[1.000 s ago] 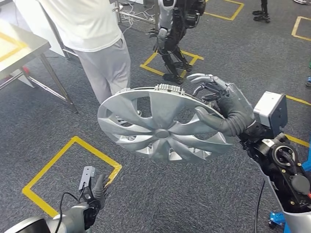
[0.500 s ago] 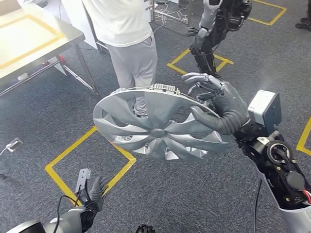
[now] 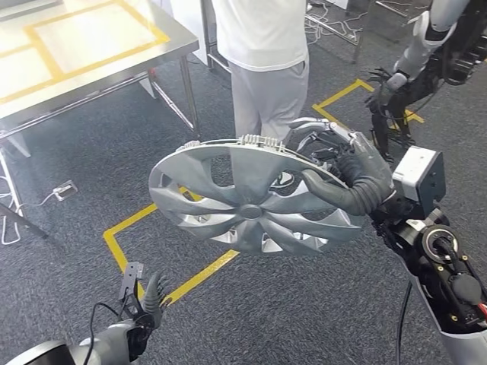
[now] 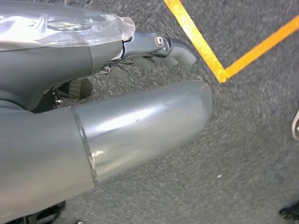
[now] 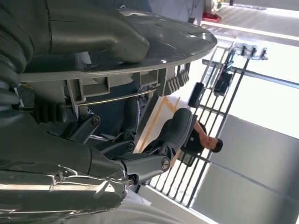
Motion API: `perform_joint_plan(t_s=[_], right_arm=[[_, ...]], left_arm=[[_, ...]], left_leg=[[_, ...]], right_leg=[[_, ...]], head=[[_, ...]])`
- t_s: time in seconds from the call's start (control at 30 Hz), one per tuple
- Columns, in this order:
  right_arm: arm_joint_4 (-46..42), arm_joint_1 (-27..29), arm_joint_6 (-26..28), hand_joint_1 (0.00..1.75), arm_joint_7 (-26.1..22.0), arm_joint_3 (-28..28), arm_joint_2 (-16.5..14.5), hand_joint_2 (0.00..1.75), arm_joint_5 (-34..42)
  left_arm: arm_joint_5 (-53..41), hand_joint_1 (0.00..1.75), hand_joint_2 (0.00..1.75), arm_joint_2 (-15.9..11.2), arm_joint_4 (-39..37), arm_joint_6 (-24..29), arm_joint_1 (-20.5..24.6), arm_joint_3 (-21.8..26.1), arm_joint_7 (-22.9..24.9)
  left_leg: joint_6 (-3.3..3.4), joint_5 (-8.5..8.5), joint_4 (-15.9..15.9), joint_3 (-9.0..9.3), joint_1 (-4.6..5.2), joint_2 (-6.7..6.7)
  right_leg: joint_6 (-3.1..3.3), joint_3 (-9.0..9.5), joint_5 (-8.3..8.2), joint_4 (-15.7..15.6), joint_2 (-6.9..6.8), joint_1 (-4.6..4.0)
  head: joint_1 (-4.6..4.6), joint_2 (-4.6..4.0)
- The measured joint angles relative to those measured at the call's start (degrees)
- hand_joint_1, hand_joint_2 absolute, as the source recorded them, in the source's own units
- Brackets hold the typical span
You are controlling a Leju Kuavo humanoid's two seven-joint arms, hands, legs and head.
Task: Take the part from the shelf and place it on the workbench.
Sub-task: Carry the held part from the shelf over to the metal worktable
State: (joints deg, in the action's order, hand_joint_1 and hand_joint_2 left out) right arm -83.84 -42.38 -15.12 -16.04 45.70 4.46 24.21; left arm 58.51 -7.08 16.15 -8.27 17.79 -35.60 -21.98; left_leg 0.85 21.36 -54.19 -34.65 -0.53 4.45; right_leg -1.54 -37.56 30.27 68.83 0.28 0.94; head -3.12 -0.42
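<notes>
So the whole head view has swung around over the last second, which is the camera turning, not stuff sliding on the floor. The table point(image 3: 86, 53) was just a corner at the far left edge and now its top with the yellow outline sits well out beyond the left hand point(image 3: 151, 298). The person point(image 3: 265, 68) went from off to the left of the hubcap point(image 3: 253, 199) to right behind it, just past the right hand point(image 3: 345, 171). The other robot point(image 3: 424, 61) drifted from behind the cap to far out on the right hand's side. The floor square point(image 3: 167, 251) now lies under the cap.
</notes>
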Motion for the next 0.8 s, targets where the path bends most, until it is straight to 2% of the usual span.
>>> perform_joint_plan(t_s=[0.07,0.1,0.13,0.17,0.2,0.23,0.27,0.3,0.33,0.37,0.4,0.43,0.47,0.5,0.53,0.57,0.6,0.63,0.67,0.73,0.77,0.8], right_arm=[[0.01,0.01,-0.02,1.75,-0.02,-0.01,0.00,1.75,-0.02],[0.01,-0.01,-0.03,1.75,-0.04,-0.01,0.00,1.75,-0.01],[0.01,-0.02,-0.03,1.75,-0.06,-0.01,0.00,1.75,-0.01],[0.01,-0.04,-0.03,1.75,-0.07,0.00,0.00,1.75,-0.02],[0.00,-0.08,-0.04,1.75,-0.07,0.00,-0.01,1.75,-0.04],[0.00,-0.09,-0.05,1.75,-0.05,0.00,-0.03,1.75,-0.07],[0.00,-0.11,-0.06,1.75,-0.04,-0.01,-0.07,1.75,-0.10],[0.00,-0.15,-0.06,1.75,-0.05,-0.01,-0.11,1.75,-0.12],[0.00,-0.18,-0.05,1.75,-0.07,-0.02,-0.14,1.75,-0.13],[0.00,-0.20,-0.04,1.75,-0.07,-0.01,-0.15,1.75,-0.14],[0.00,-0.20,-0.03,1.75,-0.05,0.02,-0.15,1.75,-0.14],[0.00,-0.14,-0.02,1.75,-0.01,0.05,-0.15,1.75,-0.15],[0.00,-0.09,0.01,1.75,0.07,0.09,-0.15,1.75,-0.16],[-0.01,-0.05,0.06,1.75,0.15,0.10,-0.15,1.75,-0.16],[-0.02,-0.03,0.16,1.75,0.22,0.11,-0.15,1.75,-0.13],[-0.06,-0.03,0.27,1.75,0.30,0.10,-0.15,1.75,-0.10],[-0.16,-0.07,0.40,1.75,0.38,0.10,-0.15,1.75,-0.06],[-0.28,-0.09,0.51,1.75,0.47,0.09,-0.15,1.75,-0.02],[-0.40,-0.09,0.58,1.75,0.54,0.09,-0.15,1.75,0.02],[-0.65,-0.08,0.68,1.75,0.62,0.10,-0.15,1.75,0.13],[-0.76,-0.07,0.71,1.75,0.65,0.10,-0.15,1.75,0.18],[-0.92,-0.07,0.73,1.75,0.66,0.09,-0.14,1.75,0.24]], left_arm=[[0.01,0.00,0.00,0.16,0.00,0.00,0.01,0.00,-0.04],[0.02,0.00,0.00,0.24,-0.01,0.00,0.03,0.00,-0.07],[0.02,0.00,0.00,0.28,-0.01,0.01,0.01,0.00,-0.09],[0.03,0.00,0.00,0.29,-0.02,0.02,-0.07,0.00,-0.12],[0.03,0.00,0.00,0.22,-0.02,0.03,-0.22,0.00,-0.13],[0.02,0.00,0.00,0.17,-0.01,0.03,-0.40,0.00,-0.14],[0.02,0.00,0.00,0.11,-0.01,0.03,-0.50,0.00,-0.15],[0.03,0.00,0.00,0.04,0.00,0.04,-0.48,0.00,-0.17],[0.04,0.00,0.00,0.00,0.01,0.04,-0.41,0.00,-0.19],[0.05,0.00,0.00,-0.01,0.01,0.05,-0.32,0.00,-0.21],[0.05,0.00,0.00,0.04,0.01,0.06,-0.30,0.00,-0.22],[0.04,0.00,0.00,0.10,0.01,0.05,-0.38,0.00,-0.23],[0.03,0.00,0.00,0.15,0.01,0.04,-0.47,0.00,-0.23],[0.02,0.00,0.00,0.15,0.01,0.03,-0.53,0.00,-0.23],[0.00,0.00,0.00,0.11,0.01,0.01,-0.51,0.00,-0.23],[-0.04,0.00,0.00,0.09,0.01,-0.02,-0.41,0.00,-0.23],[-0.09,0.00,0.00,0.08,0.01,-0.05,-0.29,0.00,-0.22],[-0.18,0.00,0.00,0.09,0.01,-0.08,-0.17,0.00,-0.20],[-0.24,0.00,0.00,0.10,0.01,-0.09,-0.10,0.00,-0.17],[-0.30,0.00,0.00,0.07,0.00,-0.10,-0.13,0.00,-0.13],[-0.26,0.00,0.00,0.04,0.00,-0.09,-0.19,0.00,-0.14],[-0.22,0.00,0.00,0.03,0.00,-0.09,-0.20,0.00,-0.17]], left_leg=[[-0.27,0.18,-0.15,0.19,0.00,1.65],[-0.52,0.19,-0.23,0.08,-0.12,2.36],[-0.84,0.12,-0.27,-0.17,-0.30,3.00],[-1.21,-0.05,-0.23,-0.46,-0.47,3.62],[-1.61,-0.25,-0.13,-0.68,-0.58,4.30],[-1.93,-0.26,-0.16,-0.84,-0.58,4.19],[-2.27,0.19,-0.89,-1.25,-0.41,2.87],[-2.59,1.24,-2.80,-2.20,-0.24,0.93],[-2.88,2.86,-6.07,-3.83,-0.22,-1.38],[-3.21,4.70,-10.27,-6.00,-0.23,-3.12],[-3.45,6.15,-14.27,-8.13,-0.36,-3.79],[-3.62,6.79,-16.92,-9.62,-0.50,-4.02],[-3.73,6.36,-17.33,-9.96,-0.59,-4.12],[-3.78,4.92,-15.24,-8.92,-0.64,-4.32],[-3.77,2.88,-11.18,-6.74,-0.66,-4.87],[-3.60,1.27,-6.58,-4.29,-0.55,-5.97],[-3.22,0.05,-2.88,-2.33,-0.35,-6.75],[-2.73,-0.45,-0.70,-1.18,-0.16,-7.28],[-2.20,-0.35,-0.01,-0.90,0.06,-7.30],[-1.33,-0.31,-0.11,-0.95,0.11,-6.02],[-1.00,-0.30,-0.02,-0.86,0.01,-5.43],[-0.62,-0.32,0.08,-0.73,-0.12,-4.92]], right_leg=[[0.67,3.22,-4.60,-8.32,2.50,0.11],[0.89,4.53,-5.70,-11.12,3.73,0.13],[1.10,5.27,-5.87,-12.53,4.53,0.10],[1.24,5.65,-5.62,-12.92,4.52,0.03],[1.35,6.03,-5.44,-13.43,3.86,-0.03],[1.48,6.34,-5.41,-13.92,3.11,0.06],[1.65,6.70,-5.49,-14.45,2.35,0.18],[1.79,7.02,-5.61,-14.91,1.54,0.26],[1.94,7.22,-5.69,-15.15,0.76,0.23],[2.11,7.27,-5.68,-15.22,0.01,0.11],[2.17,7.27,-5.62,-15.20,-0.78,0.00],[2.20,7.26,-5.57,-15.19,-1.56,-0.07],[2.19,7.27,-5.50,-15.17,-2.31,-0.09],[2.11,7.31,-5.41,-15.13,-3.01,-0.09],[1.97,7.41,-5.26,-15.08,-3.70,-0.09],[1.75,7.50,-5.07,-15.01,-4.33,-0.16],[1.48,7.57,-4.88,-14.92,-4.91,-0.32],[1.19,7.64,-4.69,-14.87,-5.39,-0.48],[0.88,7.73,-4.51,-14.85,-5.84,-0.66],[0.29,8.00,-4.14,-14.89,-6.67,-0.73],[0.00,7.94,-3.66,-14.55,-6.31,-0.63],[-0.19,7.41,-2.65,-13.21,-5.27,-0.50]], head=[[0.05,0.00],[0.07,0.00],[0.13,0.00],[0.16,0.00],[0.26,0.00],[0.27,0.00],[0.07,0.00],[-0.19,0.00],[-0.46,0.00],[-0.70,0.00],[-0.79,0.00],[-0.84,0.00],[-0.90,0.00],[-0.97,0.00],[-1.08,0.00],[-1.21,0.00],[-1.27,0.00],[-1.31,0.00],[-1.22,0.00],[-0.96,0.00],[-0.79,0.00],[-0.62,0.00]])
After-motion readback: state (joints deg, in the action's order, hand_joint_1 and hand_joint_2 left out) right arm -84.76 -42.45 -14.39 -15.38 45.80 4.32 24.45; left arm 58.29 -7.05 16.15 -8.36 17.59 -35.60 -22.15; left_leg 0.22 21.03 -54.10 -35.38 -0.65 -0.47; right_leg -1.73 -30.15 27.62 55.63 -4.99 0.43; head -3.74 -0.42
